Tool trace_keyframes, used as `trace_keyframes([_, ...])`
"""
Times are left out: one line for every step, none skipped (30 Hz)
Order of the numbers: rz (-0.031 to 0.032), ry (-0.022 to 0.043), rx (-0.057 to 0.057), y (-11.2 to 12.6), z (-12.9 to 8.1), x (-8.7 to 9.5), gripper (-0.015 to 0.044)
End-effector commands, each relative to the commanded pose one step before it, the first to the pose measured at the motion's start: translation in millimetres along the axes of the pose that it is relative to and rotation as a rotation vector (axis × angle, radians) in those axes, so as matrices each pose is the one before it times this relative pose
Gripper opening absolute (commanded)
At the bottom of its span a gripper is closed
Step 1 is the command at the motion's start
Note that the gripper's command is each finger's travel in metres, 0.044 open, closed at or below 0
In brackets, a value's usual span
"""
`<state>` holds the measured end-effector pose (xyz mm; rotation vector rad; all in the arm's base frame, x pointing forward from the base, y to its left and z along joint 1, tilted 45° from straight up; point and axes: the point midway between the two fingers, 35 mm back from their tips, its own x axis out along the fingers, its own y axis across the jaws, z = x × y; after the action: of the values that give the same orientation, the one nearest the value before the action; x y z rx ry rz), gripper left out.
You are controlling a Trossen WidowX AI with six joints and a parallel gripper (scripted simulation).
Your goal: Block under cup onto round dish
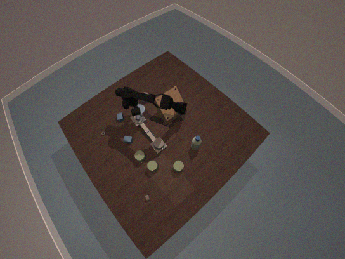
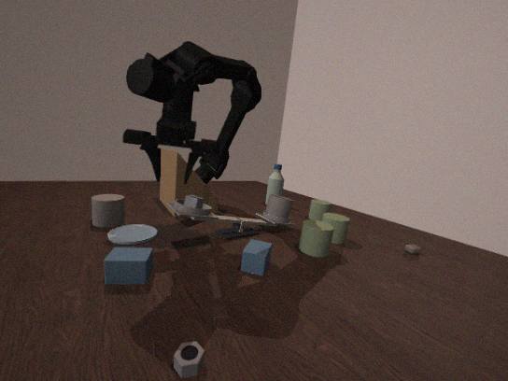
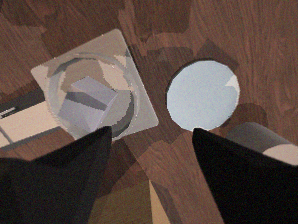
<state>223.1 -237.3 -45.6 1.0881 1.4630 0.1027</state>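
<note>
A grey block [image 2: 193, 202] [image 3: 87, 102] [image 1: 138, 118] lies uncovered on the left pan of the small balance [image 2: 229, 218] [image 1: 148, 131]. One grey cup [image 2: 278, 208] [image 1: 158, 143] stands on the right pan. The other grey cup [image 2: 107, 210] [image 3: 260, 137] stands upright on the table, left of the balance. The pale blue round dish [image 2: 132, 233] [image 3: 202, 95] [image 1: 141, 108] lies between that cup and the balance. My gripper [image 2: 173, 179] [image 3: 152, 133] [image 1: 136, 110] is open and empty. It hangs above the table, between the block and the dish.
A tan wedge [image 2: 169, 187] [image 1: 172, 95] stands behind the balance. Two blue cubes [image 2: 128, 265] [image 2: 256, 257] lie in front of it. Three green cylinders [image 2: 316, 238] and a bottle [image 2: 275, 182] stand to the right. A grey nut [image 2: 189, 359] and a small stone [image 2: 412, 248] lie further off.
</note>
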Motion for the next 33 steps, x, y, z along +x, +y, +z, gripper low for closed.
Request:
trace_keyframes([0.00641, 0.00086, 0.1389, 14.55, 3.50, -2.25, 0.0260])
trace_keyframes([0.00125, 0.00110, 0.0344, 3.29, -0.01, -0.28, 0.0260])
trace_keyframes([0.00122, 0.00117, 0.0344, 3.29, -0.15, -0.27, 0.0260])
trace_keyframes([0.00119, 0.00123, 0.0344, 3.29, -0.29, -0.25, 0.0260])
trace_keyframes([0.00115, 0.00130, 0.0344, 3.28, -0.43, -0.24, 0.0260])
trace_keyframes([0.00111, 0.00137, 0.0344, 3.26, -0.56, -0.22, 0.0260])
trace_keyframes([0.00107, 0.00143, 0.0344, 3.25, -0.72, -0.21, 0.0260])
trace_keyframes([0.00102, 0.00150, 0.0344, 3.22, -0.86, -0.19, 0.0260])
trace_keyframes([0.00097, 0.00156, 0.0344, 3.19, -0.99, -0.18, 0.0260])
trace_keyframes([0.00091, 0.00162, 0.0344, 3.15, -1.13, -0.16, 0.0260])
trace_keyframes([0.00071, 0.00138, 0.0284, 2.55, -1.04, -0.12, 0.0260])
trace_keyframes([0.00041, 0.00084, 0.0170, 1.51, -0.67, -0.07, 0.0260])
trace_keyframes([0.00013, 0.00028, 0.0057, 0.50, -0.23, -0.02, 0.0260])
trace_keyframes([0.00000, 0.00000, 0.0000, 0.00, 0.00, 0.00, 0.0260])
trace_keyframes([0.00000, 0.00000, 0.0000, 0.00, 0.00, 0.00, 0.0260])
trace_keyframes([0.00000, 0.00000, 0.0000, 0.00, 0.00, 0.00, 0.0260])
trace_keyframes([0.00000, 0.00000, 0.0000, 0.00, 0.00, 0.00, 0.0260])
trace_keyframes([0.00000, 0.00000, 0.0000, 0.00, 0.00, 0.00, 0.0260])
trace_keyframes([0.00003, 0.00000, 0.0000, 0.02, 0.03, 1.21, 0.0260])
trace_keyframes([0.00009, 0.00002, 0.0000, 0.04, 0.05, 3.61, 0.0260])
trace_keyframes([0.00015, 0.00007, -0.0001, 0.04, -0.02, 5.41, 0.0260])
trace_keyframes([0.00011, 0.00008, -0.0001, 0.00, -0.07, 3.60, 0.0260])
trace_keyframes([0.00004, 0.00003, 0.0000, 0.00, -0.03, 1.20, 0.0260])
trace_keyframes([0.00000, 0.00000, 0.0000, 0.00, 0.00, 0.00, 0.0260])
trace_keyframes([0.00000, 0.00000, 0.0000, 0.00, 0.00, 0.00, 0.0260])
trace_keyframes([0.00000, -0.00001, 0.0000, 0.01, 0.02, 0.27, 0.0260])
trace_keyframes([0.00001, -0.00001, 0.0000, 0.02, 0.05, 0.80, 0.0260])
trace_keyframes([0.00002, -0.00002, 0.0000, 0.04, 0.07, 1.34, 0.0260])
trace_keyframes([0.00002, -0.00002, 0.0000, 0.04, 0.08, 1.63, 0.0260])
trace_keyframes([0.00002, -0.00002, 0.0000, 0.04, 0.07, 1.63, 0.0260])
trace_keyframes([0.00003, -0.00001, 0.0000, 0.03, 0.06, 1.63, 0.0260])
trace_keyframes([0.00003, -0.00001, 0.0000, 0.03, 0.05, 1.63, 0.0260])
trace_keyframes([0.00003, 0.00000, 0.0000, 0.03, 0.04, 1.63, 0.0260])
